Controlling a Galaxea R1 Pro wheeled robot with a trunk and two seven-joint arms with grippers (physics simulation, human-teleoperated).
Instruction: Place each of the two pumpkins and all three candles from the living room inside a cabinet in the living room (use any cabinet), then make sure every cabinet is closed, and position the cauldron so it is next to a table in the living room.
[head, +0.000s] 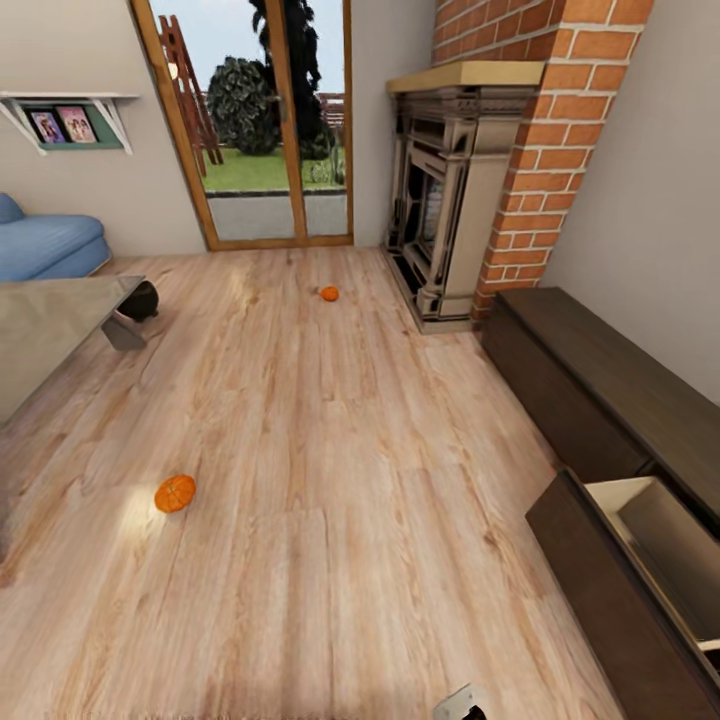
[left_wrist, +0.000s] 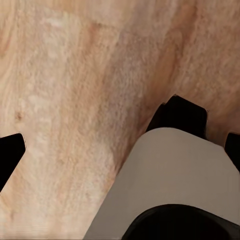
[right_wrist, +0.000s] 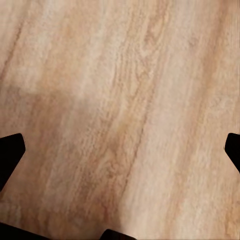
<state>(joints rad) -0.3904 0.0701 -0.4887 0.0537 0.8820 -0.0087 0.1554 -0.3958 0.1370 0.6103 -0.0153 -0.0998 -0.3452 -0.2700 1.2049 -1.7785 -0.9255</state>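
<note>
Hanging with black fingertips (right_wrist: 11, 152) spread wide and empty over pale wood-plank floor (head: 330, 480), both the right gripper (right_wrist: 120, 155) and left gripper (left_wrist: 120, 155). Lying well apart on that floor, two small round orange pumpkins, one near (head: 175, 493), one far (head: 329, 293) towards the glass patio doors (head: 250, 120). Standing along the right wall beside the red-brick fireplace (head: 470, 190), a long dark-brown wooden cabinet (head: 600, 390), its nearest drawer (head: 640, 560) gaping open.

Two orange pumpkins (head: 175, 493) (head: 329, 293) dot the pale streaky wood-grain floor (head: 330, 470), beside a dark-brown cabinet (head: 600, 390) and red-brick fireplace (head: 540, 150).
</note>
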